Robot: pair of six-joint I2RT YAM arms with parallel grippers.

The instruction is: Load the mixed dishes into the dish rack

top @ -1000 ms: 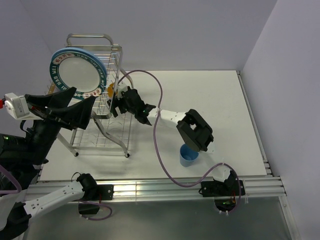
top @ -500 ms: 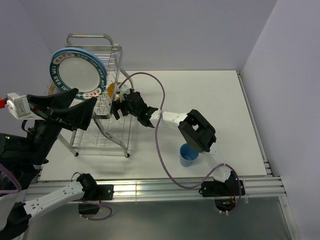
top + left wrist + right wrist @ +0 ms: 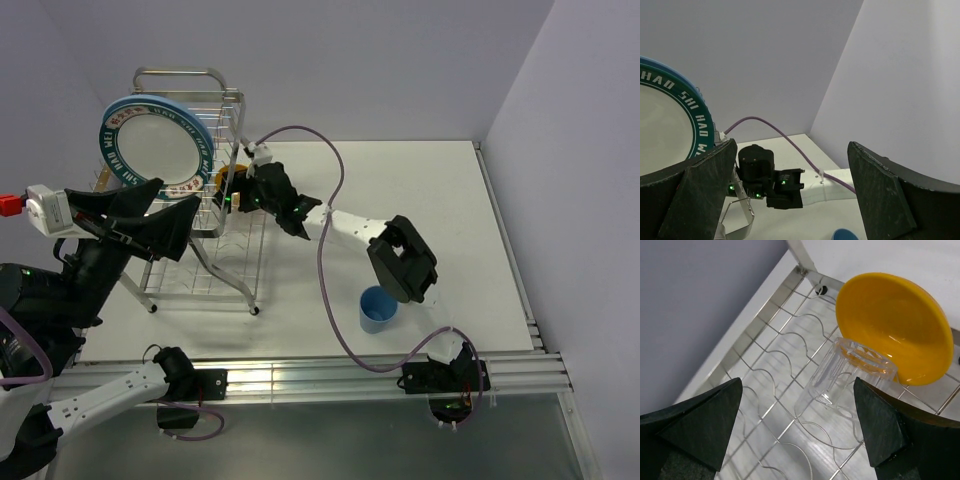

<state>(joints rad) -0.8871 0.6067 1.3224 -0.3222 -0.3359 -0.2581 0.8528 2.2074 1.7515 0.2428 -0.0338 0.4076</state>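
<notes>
The silver wire dish rack stands at the table's left. The white plate with a teal lettered rim stands upright in its upper tier, with the light-blue plate just behind it. The orange-yellow bowl leans in the rack, and the clear glass sits on the wire shelf right against it, apparently mouth-down. My right gripper is open and hovers over the glass without touching it. The blue cup stands on the table. My left gripper is open and empty beside the rack.
The right arm's purple cable loops over the table between the rack and the blue cup. The rack's tubular frame rises at the back. A wall closes the table's far and right sides.
My right gripper has moved a little up. The left arm has barely shifted.
</notes>
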